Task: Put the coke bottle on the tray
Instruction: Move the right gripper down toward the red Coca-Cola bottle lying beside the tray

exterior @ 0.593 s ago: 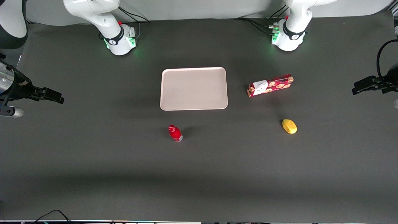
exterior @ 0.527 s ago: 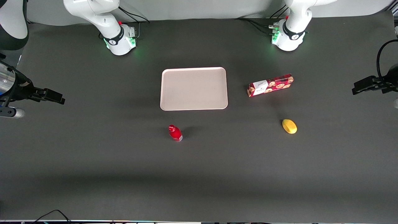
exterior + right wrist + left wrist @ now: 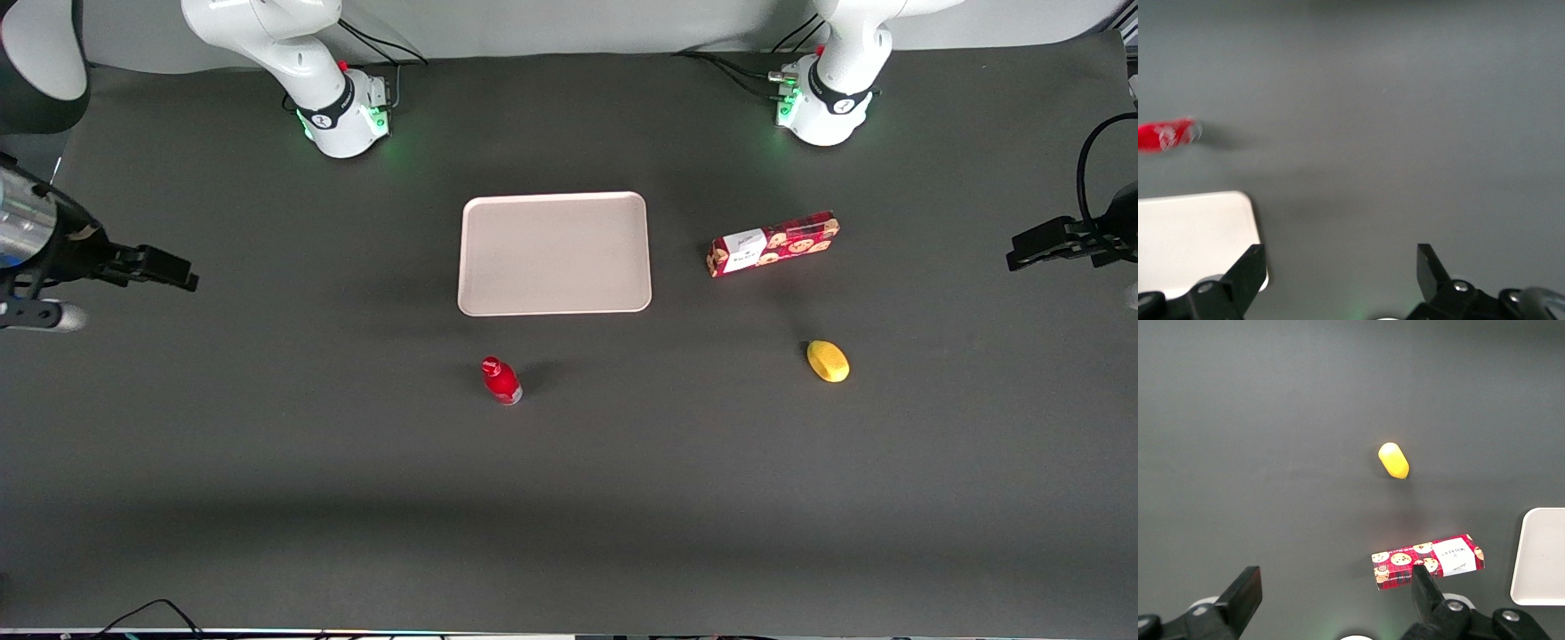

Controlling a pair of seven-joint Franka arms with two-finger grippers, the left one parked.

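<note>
The small red coke bottle (image 3: pixel 500 380) stands upright on the dark table, a little nearer the front camera than the tray (image 3: pixel 555 253), and shows again in the right wrist view (image 3: pixel 1166 135). The pale pinkish-beige tray lies flat with nothing on it; one rounded corner of the tray (image 3: pixel 1198 233) shows in the wrist view. My right gripper (image 3: pixel 169 269) hovers high at the working arm's end of the table, far from both. It is open (image 3: pixel 1340 267), with only bare table between its fingers.
A red cookie box (image 3: pixel 773 244) lies beside the tray toward the parked arm's end. A yellow lemon-like object (image 3: pixel 828 361) sits nearer the front camera than the box. The two arm bases (image 3: pixel 347 111) stand at the table's back edge.
My right gripper has shifted slightly toward the table's middle. The bottle, tray, box and yellow object have not moved.
</note>
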